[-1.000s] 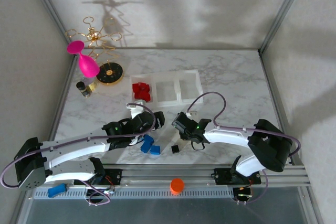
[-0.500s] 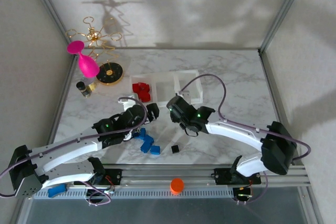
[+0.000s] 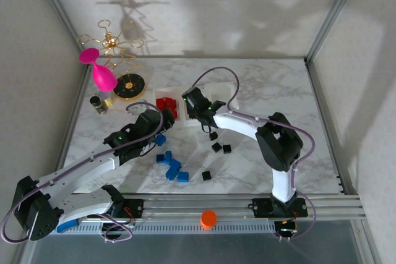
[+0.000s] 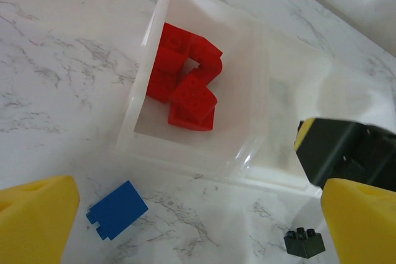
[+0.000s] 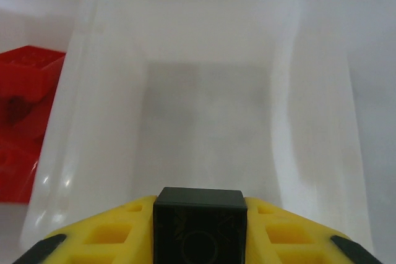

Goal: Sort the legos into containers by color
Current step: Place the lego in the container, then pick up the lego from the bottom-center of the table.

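**A:** You're working on a white, grey-veined marble counter (image 3: 291,91). It is boxed in by pale walls and aluminium frame posts (image 3: 331,17), with a slotted rail (image 3: 185,205) along your near edge.

**B:** In the far left corner you have a gold wire stand (image 3: 111,41) on a round black-and-gold base (image 3: 130,86). Beside it are a pink goblet (image 3: 102,75) and a small dark jar (image 3: 99,103). An orange cap (image 3: 208,218) sits on the rail.

**A:** Your containers (image 4: 253,97) lie in a row past mid-counter, and the red legos (image 4: 189,88) are heaped in the left bin. Seen from above, your right arm (image 3: 244,125) lies across the row and hides the middle bin.

**B:** Your right tool (image 5: 200,230) is clamped on a black lego (image 5: 200,211), hanging over the near rim of the middle bin. Your left tool (image 4: 198,227) stands wide apart just on the near side of the left bin. One blue lego (image 4: 116,209) lies on the counter beneath it.

**A:** The other blue legos (image 3: 172,168) cluster closer to you, near the middle of the counter. Loose black legos (image 3: 216,147) lie scattered just to the right of them.
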Robot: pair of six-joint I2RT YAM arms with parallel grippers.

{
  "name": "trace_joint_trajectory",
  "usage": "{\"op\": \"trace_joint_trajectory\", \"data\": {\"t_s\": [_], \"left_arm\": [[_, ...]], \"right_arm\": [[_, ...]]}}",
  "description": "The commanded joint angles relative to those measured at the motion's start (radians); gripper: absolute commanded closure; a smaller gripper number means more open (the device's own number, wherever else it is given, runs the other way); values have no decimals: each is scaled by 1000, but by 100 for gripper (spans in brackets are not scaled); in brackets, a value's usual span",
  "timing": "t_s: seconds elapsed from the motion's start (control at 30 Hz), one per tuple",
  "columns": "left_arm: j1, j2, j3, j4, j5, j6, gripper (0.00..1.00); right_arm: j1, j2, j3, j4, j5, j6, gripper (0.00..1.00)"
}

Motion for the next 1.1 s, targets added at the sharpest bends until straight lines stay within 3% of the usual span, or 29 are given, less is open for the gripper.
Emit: {"op": "trace_joint_trajectory", "data": {"t_s": [0.0,0.17,0.4,0.67,0.83,1.07], "left_arm": [[8,10,34,-12,15,12,0],[8,8,44,-32,20,10,0],[-26,-25,30,-30,51,-12,0],[-170,-44,-44,30,54,-82,1],[-279,-11,-66,67,-9,-135,0],[-393,60,-61,105,-66,-174,0]], "right_arm": [[-13,54,84,6,5,-57,60],[-13,12,91,12,-23,-73,45],[-12,-174,-57,-3,-60,-31,38],[-13,-424,-320,-74,-105,6,30],[-12,-548,-468,-99,-128,28,26],[-13,-602,-617,-113,-191,67,20]]}}
